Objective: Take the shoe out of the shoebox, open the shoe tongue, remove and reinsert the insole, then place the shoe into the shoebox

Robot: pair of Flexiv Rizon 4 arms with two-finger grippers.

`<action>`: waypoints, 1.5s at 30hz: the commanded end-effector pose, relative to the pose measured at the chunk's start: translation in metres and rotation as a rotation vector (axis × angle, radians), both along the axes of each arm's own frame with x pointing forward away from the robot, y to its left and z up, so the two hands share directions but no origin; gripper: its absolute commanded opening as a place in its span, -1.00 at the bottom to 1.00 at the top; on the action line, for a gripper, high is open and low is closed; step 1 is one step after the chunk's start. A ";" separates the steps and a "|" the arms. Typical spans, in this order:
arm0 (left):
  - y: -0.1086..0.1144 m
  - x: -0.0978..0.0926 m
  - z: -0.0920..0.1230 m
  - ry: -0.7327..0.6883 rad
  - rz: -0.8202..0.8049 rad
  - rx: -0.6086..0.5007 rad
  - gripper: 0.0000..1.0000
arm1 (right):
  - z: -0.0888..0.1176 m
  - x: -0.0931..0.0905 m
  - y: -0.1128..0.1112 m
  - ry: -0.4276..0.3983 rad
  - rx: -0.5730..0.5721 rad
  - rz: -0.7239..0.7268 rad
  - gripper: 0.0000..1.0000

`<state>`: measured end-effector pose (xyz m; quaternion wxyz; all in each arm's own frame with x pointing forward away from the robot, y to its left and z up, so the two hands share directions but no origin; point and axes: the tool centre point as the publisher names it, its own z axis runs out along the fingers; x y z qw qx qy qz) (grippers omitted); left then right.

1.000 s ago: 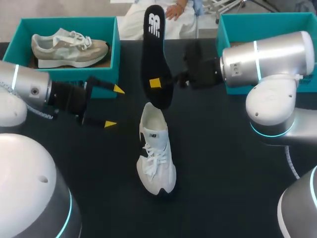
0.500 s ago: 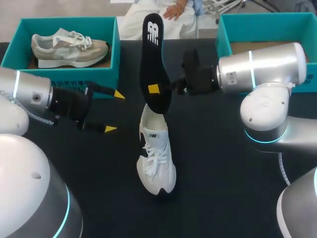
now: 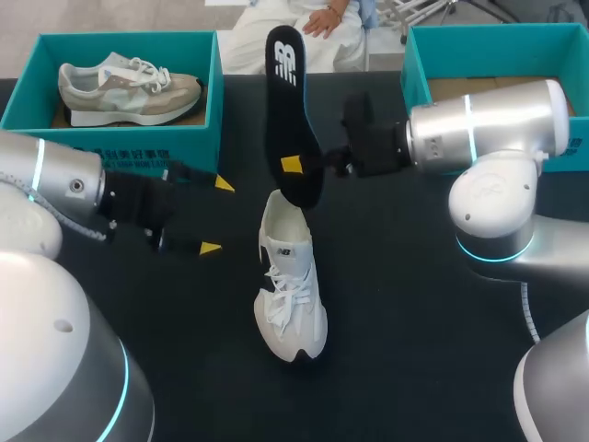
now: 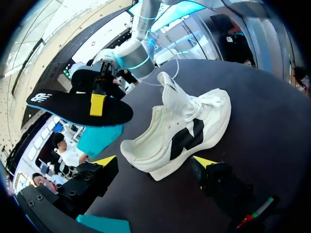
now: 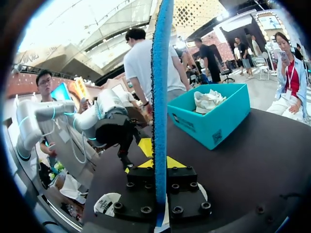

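Insole (image 3: 288, 101), black, is pinched upright in the right gripper (image 3: 294, 167) above the heel of the white shoe (image 3: 291, 285), which lies mid-way across the table (image 3: 414, 331), toe towards its near edge. Left gripper (image 3: 217, 215) hovers beside it, fingers spread, empty.

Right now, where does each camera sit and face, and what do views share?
Head: above and behind; looks down on black table; left gripper, right gripper show.
Left wrist: on left arm; faces white lace-up shoe past its open fingers.
Right wrist: on right arm; faces flat black insole, edge-on, clamped.
Shared: all show the insole.
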<state>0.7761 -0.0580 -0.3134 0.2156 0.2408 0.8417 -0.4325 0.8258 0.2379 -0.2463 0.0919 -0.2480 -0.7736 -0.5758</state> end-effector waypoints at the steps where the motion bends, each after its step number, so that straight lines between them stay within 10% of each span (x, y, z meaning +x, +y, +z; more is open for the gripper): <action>1: -0.009 -0.001 -0.012 0.021 0.050 0.015 1.00 | -0.016 0.007 0.007 -0.012 0.042 0.040 -1.00; 45: -0.036 0.015 -0.031 0.109 0.195 0.020 1.00 | -0.061 -0.004 0.043 0.029 0.109 0.142 -1.00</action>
